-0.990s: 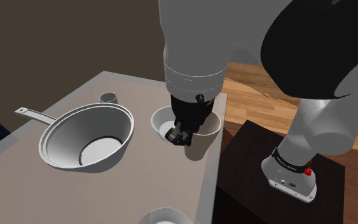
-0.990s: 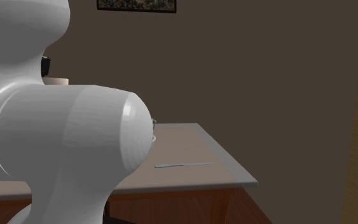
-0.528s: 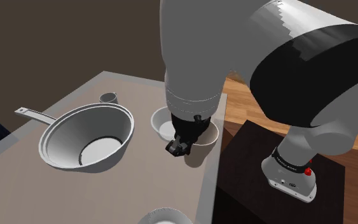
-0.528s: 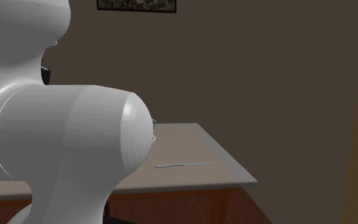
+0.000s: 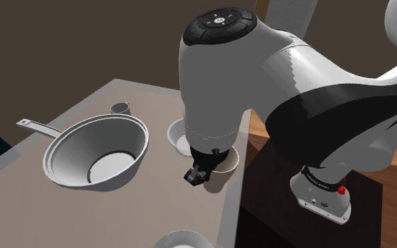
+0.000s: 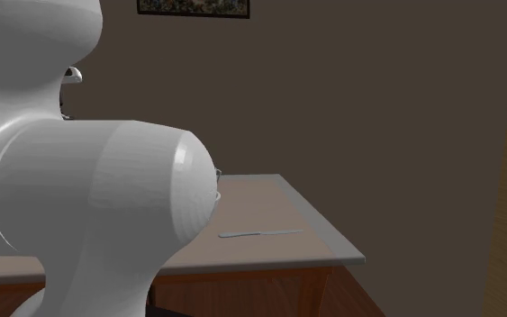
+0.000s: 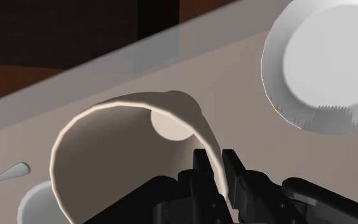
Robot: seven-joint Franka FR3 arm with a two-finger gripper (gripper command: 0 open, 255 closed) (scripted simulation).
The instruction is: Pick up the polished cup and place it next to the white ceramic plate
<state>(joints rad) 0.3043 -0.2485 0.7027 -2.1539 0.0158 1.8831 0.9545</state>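
Polished cup (image 5: 225,163), cream-coloured, at the tabletop (image 5: 154,204) edge that runs alongside the dark stand (image 5: 281,187), held by the black gripper (image 5: 195,176) of the white arm (image 5: 218,91).

Wrist view: the cup (image 7: 107,146) opens toward the camera and its round floor is visible. The gripper (image 7: 217,168) is closed to a narrow gap, and its fingers (image 7: 233,172) pinch the cup's wall at the rim, one inside and one outside. Whether the cup's base touches the tabletop (image 7: 234,83) is hard to judge from either view.

White plate (image 5: 178,132) (deep-sided, closer to a shallow bowl) just beside the cup, a little farther in from that edge and partly behind the arm; also seen beyond the cup from the wrist (image 7: 323,63).

Large grey pan (image 5: 98,151) with a long handle toward the opposite edge. A small grey cup (image 5: 121,108) sits near the far edge. A spoon (image 7: 6,175) lies beside a white round vessel (image 7: 34,203).

Second exterior view: a slim utensil (image 6: 260,233) lies near the table's (image 6: 269,203) front edge, behind the arm's (image 6: 80,198) bulk.
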